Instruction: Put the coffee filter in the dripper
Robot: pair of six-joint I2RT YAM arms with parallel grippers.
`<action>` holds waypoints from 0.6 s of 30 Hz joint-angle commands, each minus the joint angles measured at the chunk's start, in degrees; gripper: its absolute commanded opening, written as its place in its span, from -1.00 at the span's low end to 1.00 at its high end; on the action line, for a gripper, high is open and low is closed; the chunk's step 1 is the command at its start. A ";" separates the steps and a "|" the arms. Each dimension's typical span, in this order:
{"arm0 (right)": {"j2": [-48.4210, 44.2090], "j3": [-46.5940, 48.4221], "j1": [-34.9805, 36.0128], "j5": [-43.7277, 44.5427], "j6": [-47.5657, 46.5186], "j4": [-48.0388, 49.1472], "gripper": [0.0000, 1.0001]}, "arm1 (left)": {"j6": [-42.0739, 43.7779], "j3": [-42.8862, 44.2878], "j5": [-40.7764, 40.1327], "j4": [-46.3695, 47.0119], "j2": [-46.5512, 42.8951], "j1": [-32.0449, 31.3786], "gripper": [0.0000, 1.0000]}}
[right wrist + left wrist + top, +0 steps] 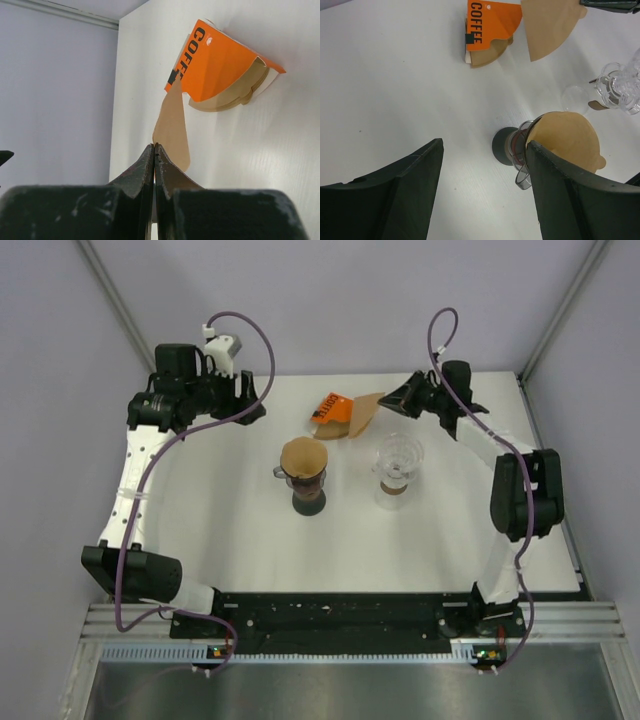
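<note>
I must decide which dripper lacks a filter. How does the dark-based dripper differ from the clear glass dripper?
The dark-based dripper holds an opened brown filter; the clear glass dripper is empty. The dark-based dripper stands on the left arm's side; the clear glass dripper stands on the right arm's side, nearer the right gripper, which pinches a flat filter. Both stand upright on the table.

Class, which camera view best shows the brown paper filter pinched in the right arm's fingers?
The left wrist view: the filter faces it broadly, almost whole. The right wrist view shows it foreshortened between the fingers; the top view shows it small.
</note>
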 commanded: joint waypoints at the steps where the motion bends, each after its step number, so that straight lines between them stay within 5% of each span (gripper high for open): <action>1: -7.27 -0.28 -0.57 1.47 -1.86 -0.09 -1.00 | 1.37 1.63 5.89 0.61 -3.08 0.20 0.46; 10: -16.23 -0.02 -0.58 3.14 -1.16 -1.06 -1.00 | 3.64 5.23 6.00 0.43 -3.08 -2.51 0.45; 18: -29.32 -3.70 0.74 9.90 0.69 0.08 -1.00 | 21.65 14.01 -16.57 -3.16 -1.59 -20.69 0.40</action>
